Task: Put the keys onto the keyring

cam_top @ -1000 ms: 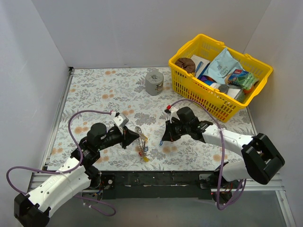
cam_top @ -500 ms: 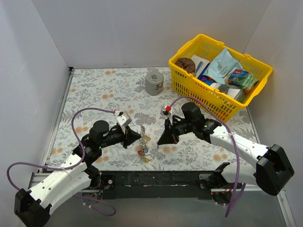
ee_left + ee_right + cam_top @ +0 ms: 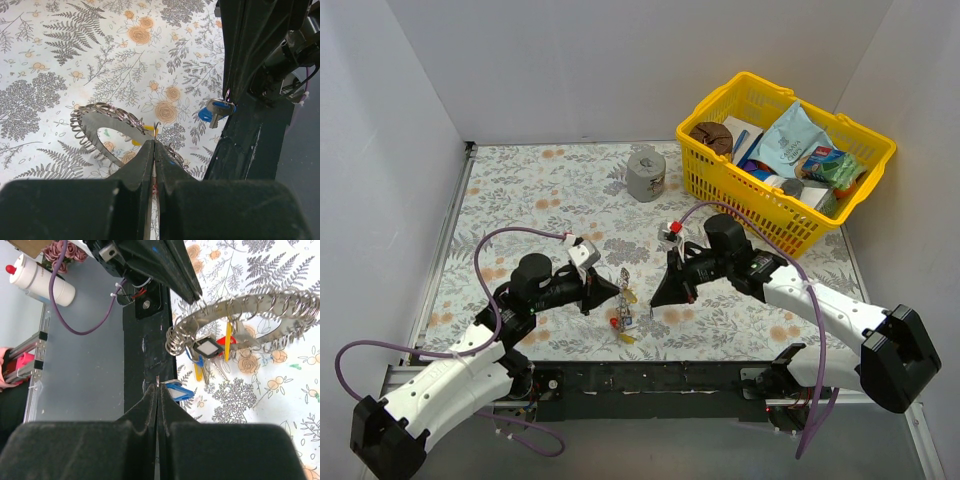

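The keyring (image 3: 623, 287) is a flat grey ring with wire loops along its edge. My left gripper (image 3: 611, 290) is shut on its rim and holds it above the table; the ring also shows in the left wrist view (image 3: 95, 120) and the right wrist view (image 3: 245, 307). Several keys (image 3: 209, 351) with yellow, red, blue and dark heads hang from it (image 3: 622, 322). My right gripper (image 3: 656, 298) is shut on the small wire loop of a blue key (image 3: 181, 392), just right of the ring. That key also shows in the left wrist view (image 3: 214, 110).
A yellow basket (image 3: 720, 190) full of packets stands at the back right. A grey can (image 3: 645, 175) stands at the back middle. The black front rail (image 3: 650, 385) lies just below both grippers. Grey walls enclose the flowered table.
My right gripper has swung left and lifted with the blue key, nearing the ring. My left gripper has shifted the ring slightly right.
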Controlling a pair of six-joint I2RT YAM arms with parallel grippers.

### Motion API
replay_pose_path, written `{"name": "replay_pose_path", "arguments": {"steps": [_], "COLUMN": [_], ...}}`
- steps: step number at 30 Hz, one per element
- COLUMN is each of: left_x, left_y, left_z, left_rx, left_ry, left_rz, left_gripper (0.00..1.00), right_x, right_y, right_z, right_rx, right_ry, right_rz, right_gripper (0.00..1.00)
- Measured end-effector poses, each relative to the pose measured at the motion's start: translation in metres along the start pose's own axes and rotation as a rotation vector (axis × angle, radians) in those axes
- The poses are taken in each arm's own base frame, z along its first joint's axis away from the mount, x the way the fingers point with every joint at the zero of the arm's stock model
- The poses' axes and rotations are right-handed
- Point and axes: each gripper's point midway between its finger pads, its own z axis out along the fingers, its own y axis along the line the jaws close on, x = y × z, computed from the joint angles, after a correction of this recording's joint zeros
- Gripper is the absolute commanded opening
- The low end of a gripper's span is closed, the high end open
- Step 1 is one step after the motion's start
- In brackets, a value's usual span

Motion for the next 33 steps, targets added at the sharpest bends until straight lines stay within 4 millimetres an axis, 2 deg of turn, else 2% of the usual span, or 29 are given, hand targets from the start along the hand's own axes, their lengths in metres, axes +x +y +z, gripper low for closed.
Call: {"name": "replay_pose_path", "arguments": {"steps": [12, 23, 33], "left_x": [0.006, 0.006, 0.005], "left_y": [-0.001, -0.001, -0.002], "left_z": [0.003, 0.003, 0.003], "left_rx": [0.016, 0.018, 0.024], "left_ry": [0.024, 0.024, 0.023], "left_rz": [-0.008, -0.001, 0.003], "left_gripper": [0.00, 0.00, 0.00], "right_x": [-0.026, -0.032, -0.038], "right_y": [-0.005, -0.016, -0.022], "right_z": [0.017, 0.032, 0.036], "right_rx": [-0.009, 0.003, 0.020], "right_ry": [0.003, 0.021, 0.018], "right_rz": [-0.023, -0.017, -0.021], "right_gripper": [0.01, 0.01, 0.01]}}
